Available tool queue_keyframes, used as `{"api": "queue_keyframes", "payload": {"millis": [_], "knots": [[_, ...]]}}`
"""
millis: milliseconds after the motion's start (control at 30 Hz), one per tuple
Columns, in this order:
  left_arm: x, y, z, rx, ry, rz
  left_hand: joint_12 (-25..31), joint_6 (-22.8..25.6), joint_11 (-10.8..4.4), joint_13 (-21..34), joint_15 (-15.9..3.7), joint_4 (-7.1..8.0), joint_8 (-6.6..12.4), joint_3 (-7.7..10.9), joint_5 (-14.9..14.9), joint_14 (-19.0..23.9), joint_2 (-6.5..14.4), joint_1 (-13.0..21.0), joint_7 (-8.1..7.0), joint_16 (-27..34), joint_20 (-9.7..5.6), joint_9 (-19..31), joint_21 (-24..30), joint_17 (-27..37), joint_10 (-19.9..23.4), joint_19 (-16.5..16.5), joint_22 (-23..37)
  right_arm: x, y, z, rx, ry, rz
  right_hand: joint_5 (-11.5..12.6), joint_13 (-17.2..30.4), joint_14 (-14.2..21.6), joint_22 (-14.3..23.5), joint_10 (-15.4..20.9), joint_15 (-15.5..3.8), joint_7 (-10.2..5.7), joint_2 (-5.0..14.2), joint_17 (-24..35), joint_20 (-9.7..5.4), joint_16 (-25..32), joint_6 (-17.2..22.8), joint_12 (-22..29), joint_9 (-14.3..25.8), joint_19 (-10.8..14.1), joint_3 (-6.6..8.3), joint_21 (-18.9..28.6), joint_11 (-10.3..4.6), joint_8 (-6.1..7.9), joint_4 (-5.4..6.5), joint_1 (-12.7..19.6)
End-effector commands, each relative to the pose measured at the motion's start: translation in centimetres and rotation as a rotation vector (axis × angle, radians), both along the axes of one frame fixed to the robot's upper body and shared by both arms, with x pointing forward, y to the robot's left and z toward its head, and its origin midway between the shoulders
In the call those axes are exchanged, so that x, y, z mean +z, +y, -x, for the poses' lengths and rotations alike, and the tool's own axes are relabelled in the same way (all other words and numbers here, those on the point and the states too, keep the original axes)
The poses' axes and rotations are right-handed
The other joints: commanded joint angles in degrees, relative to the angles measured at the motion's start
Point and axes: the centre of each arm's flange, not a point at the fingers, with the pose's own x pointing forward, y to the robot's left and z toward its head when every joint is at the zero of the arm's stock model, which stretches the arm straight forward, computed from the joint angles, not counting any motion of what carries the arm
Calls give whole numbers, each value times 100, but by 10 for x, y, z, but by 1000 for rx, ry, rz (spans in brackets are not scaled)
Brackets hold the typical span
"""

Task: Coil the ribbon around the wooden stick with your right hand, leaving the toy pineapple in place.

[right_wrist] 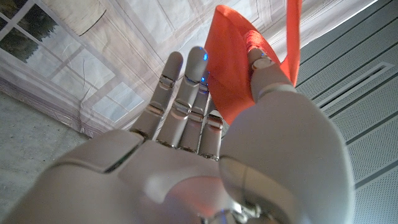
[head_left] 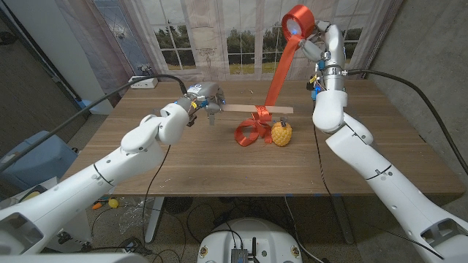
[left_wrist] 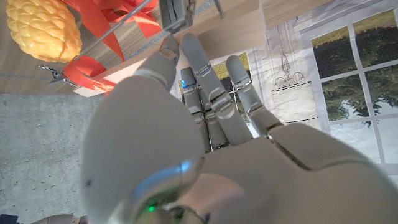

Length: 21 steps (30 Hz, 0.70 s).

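High over the table's far edge, the right hand (head_left: 316, 36) pinches the orange ribbon (head_left: 276, 80), which runs taut down to the wooden stick (head_left: 241, 109) and pools in loops at the stick's six o'clock. Just beside those loops, at their three o'clock, sits the toy pineapple (head_left: 281, 134). The left hand (head_left: 205, 98) grips the stick's nine o'clock end above the wooden table (head_left: 219, 168).

Obstacle beside wooden stick (head_left: 256, 109): toy pineapple (head_left: 281, 134), touching ribbon (head_left: 252, 130) heap.
Stick's left end: left hand (head_left: 206, 99).
Free: bare table (head_left: 219, 164) nearer robot.
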Motion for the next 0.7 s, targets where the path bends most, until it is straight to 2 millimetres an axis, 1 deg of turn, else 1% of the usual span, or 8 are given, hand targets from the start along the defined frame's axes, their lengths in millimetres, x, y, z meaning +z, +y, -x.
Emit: {"api": "queue_keyframes", "payload": {"millis": [33,300,700], "knots": [[14,-23,-20,-3,-107,112,-22,265,-437,1,-12,56,33,109,34,62,710,711,-218,9,-248,424,68,5,477,-5,8,-22,6,50,122,-249,-16,46,25,-222,9,1101,-339,22,326,17,-11,-33,1394,25,89,-8,322,44,-216,34,250,285],[20,-25,-27,1,-203,185,-27,297,-438,6,-14,52,30,110,44,90,701,717,-255,-6,-265,411,96,-6,499,1,9,-59,-3,54,139,-239,-84,47,24,-203,6,1119,-335,12,312,17,-9,-31,1408,27,86,-2,337,68,-240,34,245,284],[31,-34,-25,-7,-293,229,-39,333,-465,0,-17,54,21,111,58,154,686,712,-283,-16,-293,388,135,-8,541,17,7,-110,-8,55,201,-207,-164,47,34,-195,2,1133,-334,23,301,24,-12,-17,1415,31,91,-1,346,107,-249,33,247,280]]}}
